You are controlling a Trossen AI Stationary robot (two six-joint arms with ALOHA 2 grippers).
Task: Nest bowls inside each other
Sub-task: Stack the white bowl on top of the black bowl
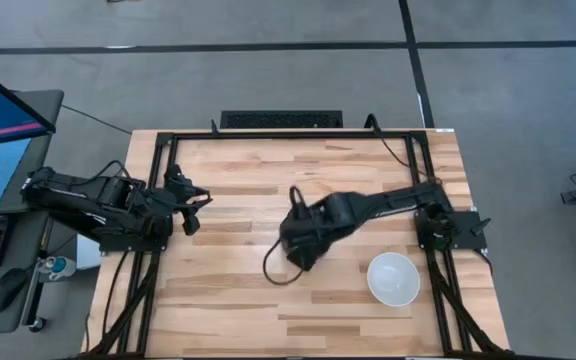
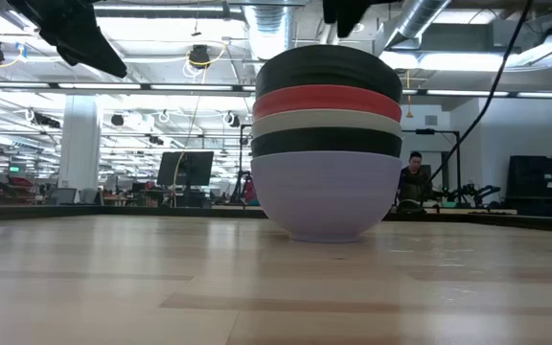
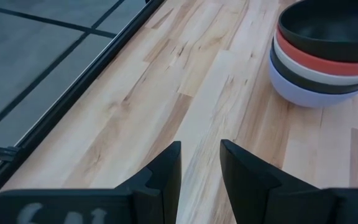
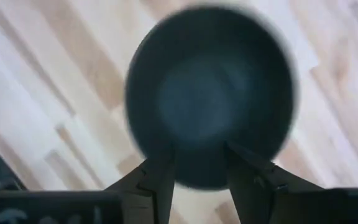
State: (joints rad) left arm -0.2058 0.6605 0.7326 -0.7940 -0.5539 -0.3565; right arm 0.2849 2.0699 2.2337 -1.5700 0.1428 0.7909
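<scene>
Five bowls stand nested in one stack at mid-table: pale blue at the bottom, then black, white, red and a black one on top. The stack rests on the pale blue bowl's base. My right gripper hangs open just above the top black bowl, fingers over its rim with a gap showing in the low view; in the high view it hides the stack. A second white bowl sits alone toward the table's near right. My left gripper waits mostly shut near the left edge, the stack ahead of it.
A black cable loops in the air beside the right gripper. Black frame rails run along the table's left, right and far sides. Bare wood lies on the near left. A person sits in the room beyond the table.
</scene>
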